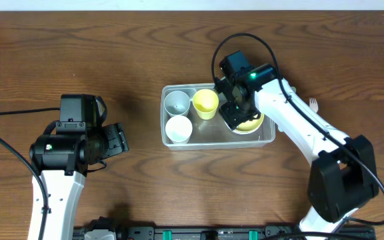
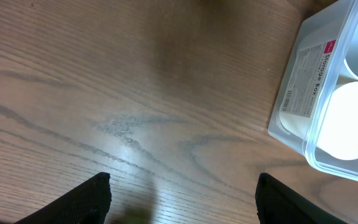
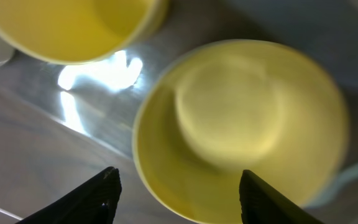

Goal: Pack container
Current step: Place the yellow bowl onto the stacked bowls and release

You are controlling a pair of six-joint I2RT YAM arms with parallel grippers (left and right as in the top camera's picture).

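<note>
The clear container (image 1: 267, 138) lies in the middle of the table. It holds a grey cup (image 1: 177, 102), a white cup (image 1: 178, 129), a yellow cup (image 1: 205, 103) and a yellow bowl (image 1: 252, 123). My right gripper (image 1: 235, 110) hovers open over the container's right half, just above the yellow bowl (image 3: 241, 130), with the yellow cup (image 3: 67, 28) beside it. My left gripper (image 1: 115, 140) is open and empty over bare table left of the container, whose labelled end wall (image 2: 303, 81) and white cup (image 2: 353, 121) show in the left wrist view.
A white plastic fork (image 1: 313, 104) lies on the table right of the container, partly hidden by the right arm. The wooden table (image 1: 79, 53) runs wide to the left and back.
</note>
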